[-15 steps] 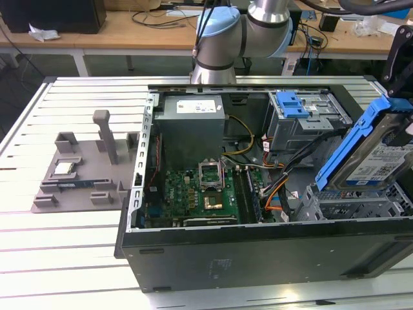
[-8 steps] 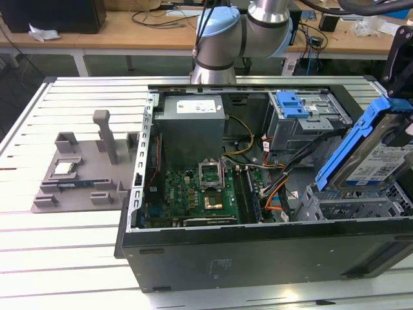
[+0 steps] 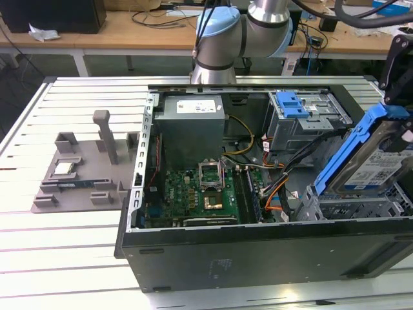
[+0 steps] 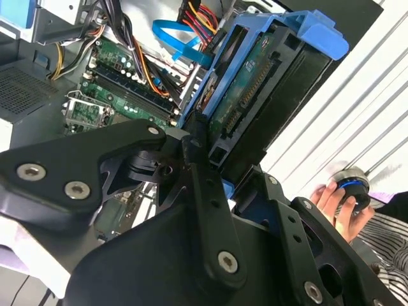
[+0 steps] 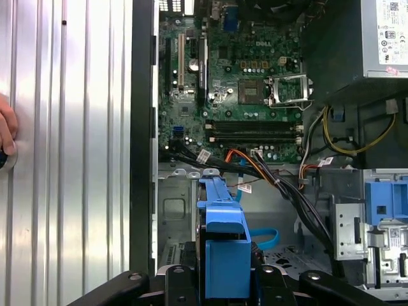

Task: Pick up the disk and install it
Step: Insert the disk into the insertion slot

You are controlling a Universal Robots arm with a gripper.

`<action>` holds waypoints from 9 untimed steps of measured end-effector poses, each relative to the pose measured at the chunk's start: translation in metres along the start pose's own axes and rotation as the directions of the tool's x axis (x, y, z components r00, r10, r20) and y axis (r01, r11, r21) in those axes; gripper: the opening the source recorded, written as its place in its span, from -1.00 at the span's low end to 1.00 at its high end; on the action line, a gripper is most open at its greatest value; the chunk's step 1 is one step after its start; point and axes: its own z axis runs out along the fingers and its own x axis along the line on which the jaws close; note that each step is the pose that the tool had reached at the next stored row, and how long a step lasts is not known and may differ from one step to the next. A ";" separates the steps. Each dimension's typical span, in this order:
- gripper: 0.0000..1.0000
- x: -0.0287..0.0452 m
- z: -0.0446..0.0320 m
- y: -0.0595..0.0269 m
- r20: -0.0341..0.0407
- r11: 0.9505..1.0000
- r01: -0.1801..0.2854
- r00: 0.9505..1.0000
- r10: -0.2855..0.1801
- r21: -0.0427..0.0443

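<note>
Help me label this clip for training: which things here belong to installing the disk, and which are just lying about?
Job in hand:
- the disk, held tilted over the case
- the hand, shut on it
- the open computer case
- the metal bay beneath the disk

Lying about:
- the grey fixture on the table
- the small chip and the memory stick on it
</note>
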 end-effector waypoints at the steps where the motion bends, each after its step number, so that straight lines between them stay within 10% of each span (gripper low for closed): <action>1: -0.26 0.0001 0.0018 -0.0002 0.000 1.000 0.000 1.000 0.000 0.000; 9: -0.26 0.0011 0.0247 -0.0018 0.000 1.000 0.000 1.000 0.000 -0.001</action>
